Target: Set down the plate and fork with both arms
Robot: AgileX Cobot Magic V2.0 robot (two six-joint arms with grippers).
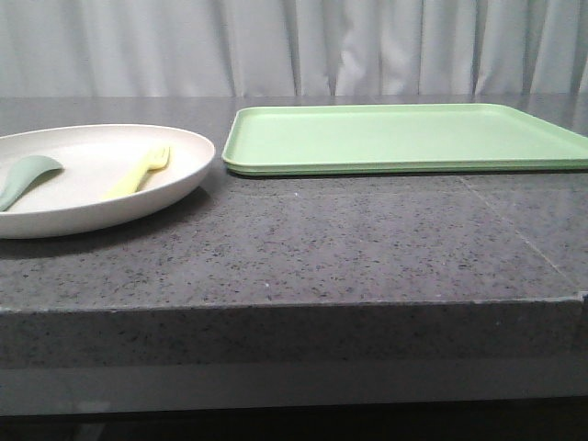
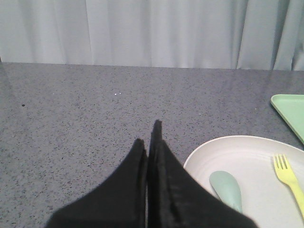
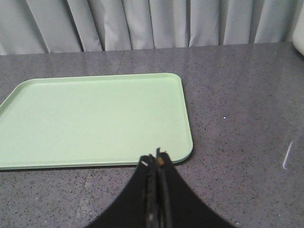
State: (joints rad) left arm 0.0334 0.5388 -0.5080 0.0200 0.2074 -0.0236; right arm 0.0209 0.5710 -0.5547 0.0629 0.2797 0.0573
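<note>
In the front view the grey speckled counter (image 1: 303, 257) fills the lower frame; at left on it sits the plate (image 1: 184, 170), holding the fork (image 1: 140, 172) at its middle and a grey-green spoon (image 1: 26, 176) toward the left edge; a light-green tray (image 1: 404, 138) lies upper right, just beside the plate; curtains (image 1: 294, 46) hang behind; in the wrist views the left gripper (image 2: 148, 137) has fingers pressed together, empty, raised clear of the plate; the right gripper (image 3: 156, 159) is likewise closed, empty, raised clear of the tray.

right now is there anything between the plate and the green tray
Nothing: in the front view only a narrow strip of bare grey countertop separates the plate from the tray. The left wrist view shows the same gap.
</note>
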